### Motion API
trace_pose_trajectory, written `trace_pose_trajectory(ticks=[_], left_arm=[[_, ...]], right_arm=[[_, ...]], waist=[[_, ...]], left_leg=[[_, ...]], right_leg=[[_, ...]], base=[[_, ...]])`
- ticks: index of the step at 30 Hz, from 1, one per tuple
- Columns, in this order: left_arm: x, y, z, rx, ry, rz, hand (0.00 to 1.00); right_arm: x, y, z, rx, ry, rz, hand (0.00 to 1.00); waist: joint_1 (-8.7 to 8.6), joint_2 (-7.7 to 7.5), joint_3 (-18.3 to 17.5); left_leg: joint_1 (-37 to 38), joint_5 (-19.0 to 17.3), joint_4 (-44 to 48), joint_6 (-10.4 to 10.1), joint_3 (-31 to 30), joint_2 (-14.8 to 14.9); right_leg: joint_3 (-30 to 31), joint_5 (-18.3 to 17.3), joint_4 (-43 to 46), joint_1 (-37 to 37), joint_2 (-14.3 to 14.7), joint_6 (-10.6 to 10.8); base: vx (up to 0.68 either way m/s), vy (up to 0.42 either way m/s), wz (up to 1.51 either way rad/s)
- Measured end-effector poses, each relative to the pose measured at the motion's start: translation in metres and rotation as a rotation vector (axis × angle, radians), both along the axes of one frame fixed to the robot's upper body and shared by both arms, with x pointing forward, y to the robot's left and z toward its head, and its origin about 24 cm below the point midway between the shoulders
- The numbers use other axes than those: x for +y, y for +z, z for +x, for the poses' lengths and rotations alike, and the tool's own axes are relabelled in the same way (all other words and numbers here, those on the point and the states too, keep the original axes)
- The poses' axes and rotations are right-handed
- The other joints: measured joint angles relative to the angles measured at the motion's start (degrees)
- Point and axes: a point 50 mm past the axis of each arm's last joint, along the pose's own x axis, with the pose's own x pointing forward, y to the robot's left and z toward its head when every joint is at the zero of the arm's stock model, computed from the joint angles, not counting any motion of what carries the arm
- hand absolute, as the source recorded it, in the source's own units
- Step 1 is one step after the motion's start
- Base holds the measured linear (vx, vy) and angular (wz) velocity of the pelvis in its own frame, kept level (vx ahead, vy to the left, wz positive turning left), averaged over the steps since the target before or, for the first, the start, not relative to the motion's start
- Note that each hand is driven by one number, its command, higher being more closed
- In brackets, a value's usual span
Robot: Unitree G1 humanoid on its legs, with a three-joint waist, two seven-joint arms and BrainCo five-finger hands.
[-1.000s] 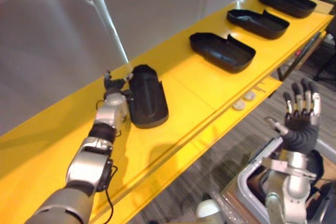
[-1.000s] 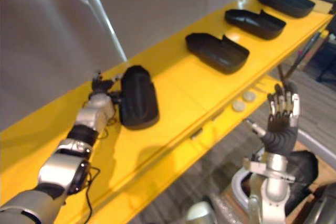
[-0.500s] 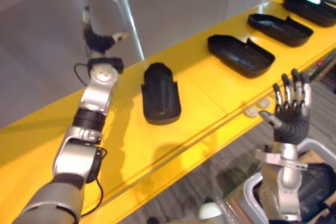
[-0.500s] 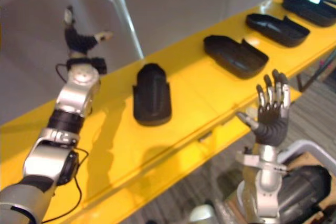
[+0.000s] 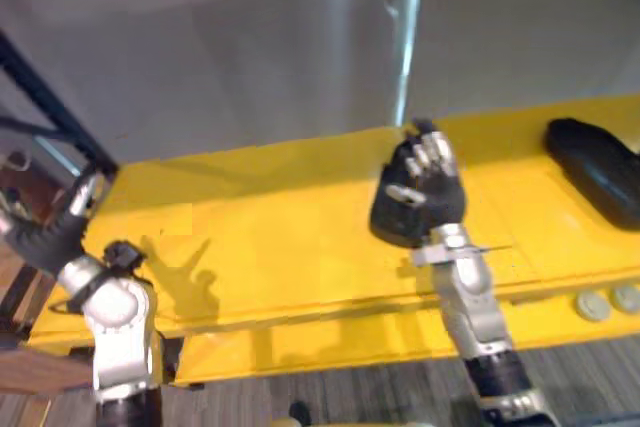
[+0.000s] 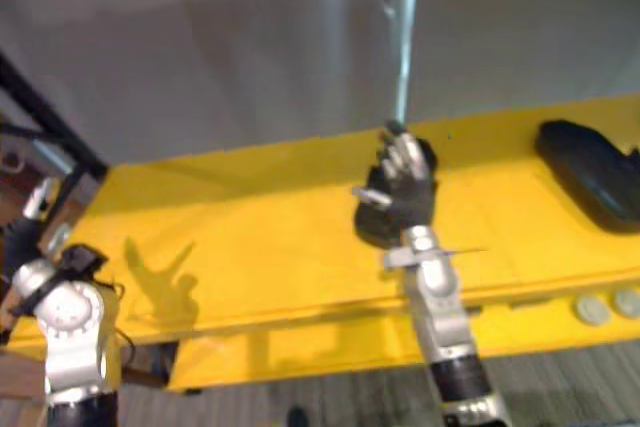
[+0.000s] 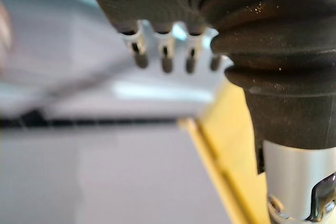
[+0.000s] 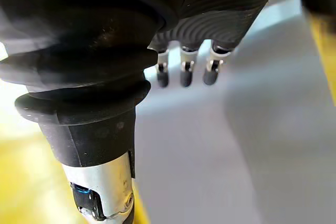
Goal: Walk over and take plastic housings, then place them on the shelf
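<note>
Left eye view: yellow shelf (image 5: 250, 237) runs left to right against a grey wall (image 5: 220, 47). My right hand (image 5: 428, 187) is raised mid-frame, fingers up and spread, nothing in it. A black plastic housing (image 5: 392, 225) lies on the shelf right behind it. The hand overlaps the housing here, so I can't tell whether they touch. A second housing (image 5: 600, 172) lies further right on the same shelf, well apart from the first. Two round discs (image 5: 590, 305) sit on the lower yellow shelf at the far right.

My left hand (image 5: 45, 242) is at the near left, off the shelf's left end, beside a black frame post (image 5: 50, 107). It's empty and well apart from both housings.

Right eye view: same layout, and less of the first housing's left side clears the hand, while its right side shows past the fingers.

Left wrist view: gives the finger state. My fingers (image 7: 165, 59) are straight in a row, holding nothing, with the shelf's yellow edge past them.

Right wrist view: fingers (image 8: 184, 72) straight too, nothing between them, grey wall beyond and a patch of yellow by the wrist.
</note>
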Motion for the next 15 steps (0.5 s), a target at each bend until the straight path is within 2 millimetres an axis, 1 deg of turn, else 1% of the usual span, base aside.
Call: trace_pose_trajectory(ticks=[1,2,3,4,6,8,10,12,13,15], left_arm=[[0.0,-0.005,-0.003,0.016,0.001,-0.008,0.0],[-0.001,-0.007,-0.005,0.025,0.004,-0.014,0.0],[-0.002,-0.013,-0.007,0.041,0.005,-0.033,0.0],[-0.003,-0.016,-0.009,0.052,0.002,-0.04,0.0],[-0.005,-0.027,-0.015,0.095,-0.006,-0.069,0.0],[-0.008,-0.033,-0.017,0.116,-0.021,-0.086,0.0],[-0.011,-0.037,-0.017,0.126,-0.037,-0.1,0.0],[-0.016,-0.043,-0.017,0.145,-0.061,-0.125,0.0],[-0.017,-0.046,-0.017,0.154,-0.067,-0.133,0.0],[-0.022,-0.058,-0.017,0.198,-0.09,-0.158,0.0]], right_arm=[[0.015,0.002,0.001,0.0,0.041,-0.003,0.0],[0.022,0.003,0.001,-0.002,0.06,-0.007,0.0],[0.035,0.004,0.001,0.001,0.095,-0.024,0.0],[0.04,0.004,0.0,0.003,0.105,-0.033,0.0],[0.058,0.004,-0.002,0.009,0.144,-0.057,0.0],[0.066,0.001,0.0,0.052,0.135,-0.051,0.0],[0.072,-0.007,0.004,0.117,0.099,-0.052,0.0],[0.075,-0.027,0.01,0.238,0.028,-0.064,0.0],[0.075,-0.033,0.011,0.268,0.013,-0.071,0.0],[0.08,-0.055,0.01,0.359,-0.034,-0.132,0.0]], waist=[[0.5,-0.38,-0.22],[0.73,-0.57,-0.33],[1.25,-1.03,-0.6],[1.53,-1.29,-0.75],[2.59,-2.05,-1.19],[2.67,-2.33,-1.36],[2.7,-2.3,-1.4],[2.81,-2.16,-1.42],[2.84,-2.1,-1.44],[2.97,-1.77,-1.3]], left_leg=[[-0.47,0.17,-0.01,-0.04,-0.96,-0.13],[-0.62,0.27,-0.03,-0.01,-1.03,-0.18],[-0.8,0.37,-0.07,-0.02,-1.26,-0.25],[-0.79,0.39,-0.07,-0.04,-1.35,-0.28],[-0.84,0.51,-0.11,-0.12,-1.64,-0.29],[-0.99,0.74,-0.38,-0.13,-2.31,-0.34],[-1.32,1.05,-0.44,-0.05,-2.48,-0.33],[-1.56,1.35,-0.47,0.07,-2.66,-0.28],[-1.56,1.38,-0.47,0.08,-2.65,-0.27],[-1.68,1.46,-0.48,0.1,-2.54,-0.13]], right_leg=[[-0.44,0.02,-0.02,-0.03,0.0,0.0],[-0.89,0.04,-0.05,-0.02,-0.01,0.01],[-1.3,0.04,-0.08,0.03,-0.05,0.01],[-1.38,0.04,-0.1,0.09,-0.06,0.01],[-1.53,0.01,-0.1,0.12,-0.01,-0.05],[-1.85,-0.04,-0.01,0.16,0.01,-0.13],[-2.31,-0.07,0.08,0.05,0.05,-0.18],[-2.67,-0.16,0.25,-0.06,0.09,-0.34],[-2.66,-0.25,0.27,-0.08,0.09,-0.52],[-2.65,-0.32,0.23,-0.3,0.18,-0.63]], base=[[0.0,-0.011,0.34],[0.01,-0.006,0.21],[0.01,-0.004,0.12],[0.01,-0.006,0.09],[0.01,-0.01,0.04],[-0.01,-0.011,0.1],[-0.04,-0.009,0.13],[-0.04,-0.004,0.07],[-0.04,0.0,-0.01],[-0.04,-0.001,-0.04]])
